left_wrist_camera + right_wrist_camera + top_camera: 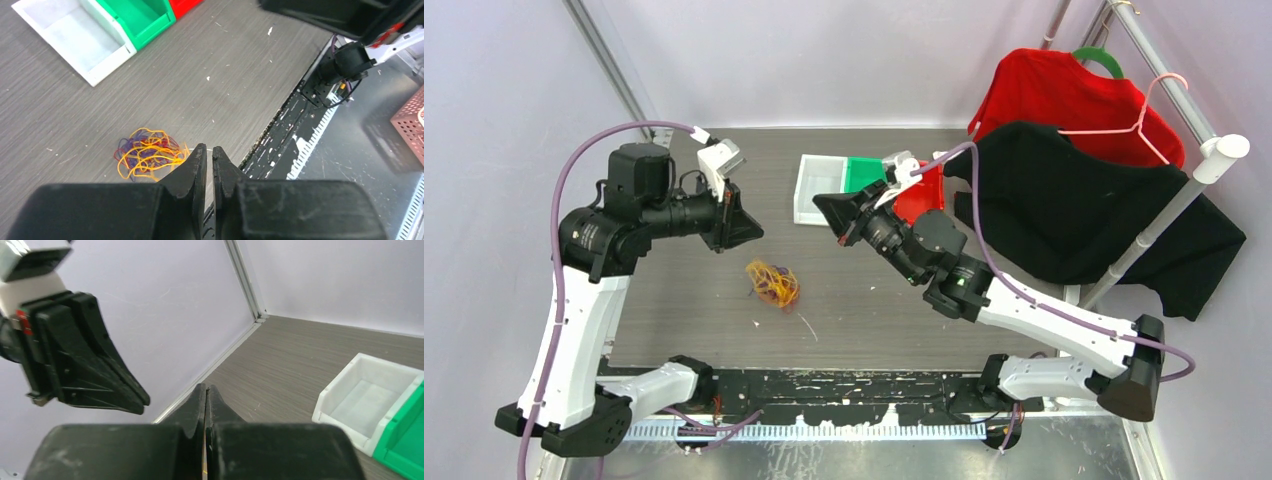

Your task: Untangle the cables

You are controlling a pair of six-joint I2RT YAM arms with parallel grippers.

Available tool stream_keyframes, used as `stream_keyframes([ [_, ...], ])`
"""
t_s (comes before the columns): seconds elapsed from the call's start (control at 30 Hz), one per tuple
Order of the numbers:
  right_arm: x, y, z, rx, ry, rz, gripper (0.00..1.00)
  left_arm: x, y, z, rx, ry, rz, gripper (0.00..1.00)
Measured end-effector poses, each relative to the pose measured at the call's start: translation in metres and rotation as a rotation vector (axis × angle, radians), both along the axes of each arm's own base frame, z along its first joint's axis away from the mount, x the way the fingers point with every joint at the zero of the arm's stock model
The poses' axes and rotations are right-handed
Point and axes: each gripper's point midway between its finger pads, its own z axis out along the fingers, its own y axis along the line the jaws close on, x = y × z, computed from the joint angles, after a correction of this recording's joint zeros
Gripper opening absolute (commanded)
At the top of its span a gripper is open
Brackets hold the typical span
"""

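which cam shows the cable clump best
Left wrist: the cables lie close and mostly unblocked, with orange, red and purple strands distinguishable. Top external shows only a small clump; right wrist misses them.

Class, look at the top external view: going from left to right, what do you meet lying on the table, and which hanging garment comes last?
cables → white bin → green bin → red bin → black garment
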Motion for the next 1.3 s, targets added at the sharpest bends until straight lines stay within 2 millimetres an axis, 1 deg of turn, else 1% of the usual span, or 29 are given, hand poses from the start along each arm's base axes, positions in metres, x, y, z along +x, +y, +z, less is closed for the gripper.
stream_keyframes([
  [0.03, -0.002, -0.003, 0.005, -0.006, -0.007, 0.001, 0.39, 0.001, 0.001, -0.001, 0.006, -0.001, 0.007, 0.08],
  [0.07, -0.005, -0.006, 0.010, -0.011, -0.017, 0.007, 0.52, 0.003, 0.002, -0.002, 0.011, -0.002, 0.013, 0.08],
  [0.13, -0.010, -0.009, 0.016, -0.018, -0.031, 0.026, 0.59, 0.006, 0.002, -0.001, 0.012, -0.008, 0.019, 0.07],
  [0.2, -0.016, -0.008, 0.015, -0.041, -0.050, 0.058, 0.62, 0.007, 0.001, 0.000, 0.011, -0.012, 0.019, 0.08],
  [0.27, -0.019, -0.005, 0.008, -0.074, -0.047, 0.083, 0.63, 0.007, 0.001, 0.002, 0.012, -0.022, 0.015, 0.15],
  [0.33, -0.019, -0.001, -0.009, -0.127, -0.033, 0.095, 0.64, 0.007, 0.002, -0.001, 0.030, -0.039, -0.001, 0.20],
  [0.37, -0.017, 0.002, -0.021, -0.158, -0.021, 0.096, 0.64, 0.008, 0.003, -0.005, 0.045, -0.047, -0.013, 0.22],
  [0.43, -0.014, 0.005, -0.049, -0.220, 0.016, 0.094, 0.64, 0.007, 0.007, -0.026, 0.094, -0.048, -0.035, 0.25],
  [0.53, -0.009, 0.002, -0.106, -0.325, 0.089, 0.062, 0.64, 0.005, 0.021, -0.086, 0.225, 0.021, -0.060, 0.30],
  [0.57, -0.007, -0.003, -0.127, -0.363, 0.117, 0.040, 0.64, 0.003, 0.028, -0.112, 0.283, 0.058, -0.073, 0.33],
  [0.63, -0.004, -0.014, -0.158, -0.417, 0.163, -0.006, 0.63, 0.002, 0.039, -0.155, 0.389, 0.124, -0.106, 0.37],
  [0.7, -0.001, -0.025, -0.178, -0.449, 0.198, -0.058, 0.63, -0.004, 0.054, -0.199, 0.499, 0.185, -0.160, 0.41],
  [0.73, 0.001, -0.032, -0.186, -0.459, 0.211, -0.087, 0.63, -0.008, 0.060, -0.213, 0.539, 0.201, -0.187, 0.44],
  [0.8, 0.002, -0.043, -0.194, -0.460, 0.227, -0.131, 0.63, -0.016, 0.071, -0.237, 0.605, 0.211, -0.247, 0.46],
  [0.9, 0.002, -0.061, -0.196, -0.434, 0.237, -0.193, 0.63, -0.024, 0.080, -0.257, 0.667, 0.174, -0.348, 0.47],
  [0.97, 0.002, -0.070, -0.193, -0.412, 0.236, -0.223, 0.63, -0.025, 0.084, -0.266, 0.692, 0.137, -0.410, 0.47],
  [1.13, 0.004, -0.082, -0.188, -0.370, 0.241, -0.273, 0.63, -0.023, 0.090, -0.287, 0.748, 0.067, -0.527, 0.44],
  [1.3, 0.004, -0.087, -0.191, -0.362, 0.252, -0.293, 0.60, -0.014, 0.094, -0.313, 0.791, 0.031, -0.556, 0.40],
])
